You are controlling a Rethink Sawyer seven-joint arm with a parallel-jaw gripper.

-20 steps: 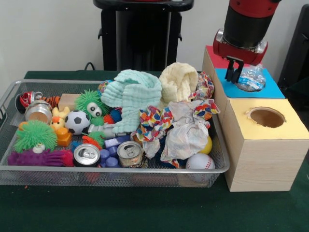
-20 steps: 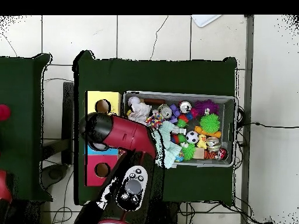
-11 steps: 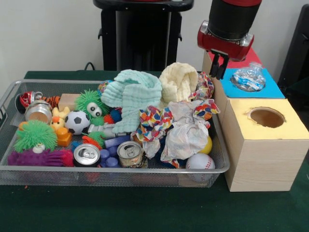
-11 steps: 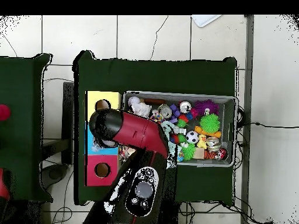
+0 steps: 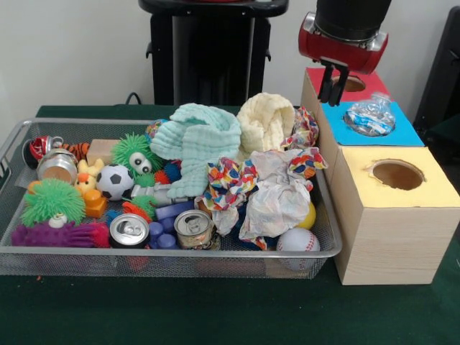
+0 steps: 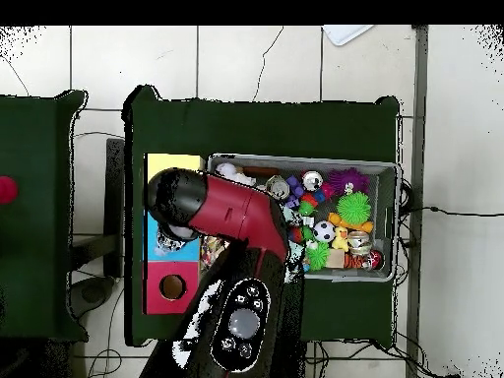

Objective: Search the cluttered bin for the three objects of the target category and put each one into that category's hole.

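Silver wire-mesh bin (image 5: 14, 140) holds 2 open metal cans (image 5: 162, 230) near its front rim, beside crumpled colourful cloths (image 5: 269, 187). Right of it, the crushed clear plastic bottle (image 5: 368, 115) lies over the blue panel's hole on the wooden box (image 5: 392, 241). Above, the black gripper (image 5: 333, 88) hangs empty, fingers nearly together.

The bin (image 5: 14, 144) is fine wire mesh, dull silver. The box (image 5: 392, 237) has pale wood-grain sides under matt coloured paper tops. A crumpled clear plastic bottle (image 5: 369, 116) glints. The towels (image 5: 198, 144) are soft, nubbly cloth. The cans (image 5: 192, 228) are shiny metal. The tablecloth (image 5: 215, 309) is matt green felt.
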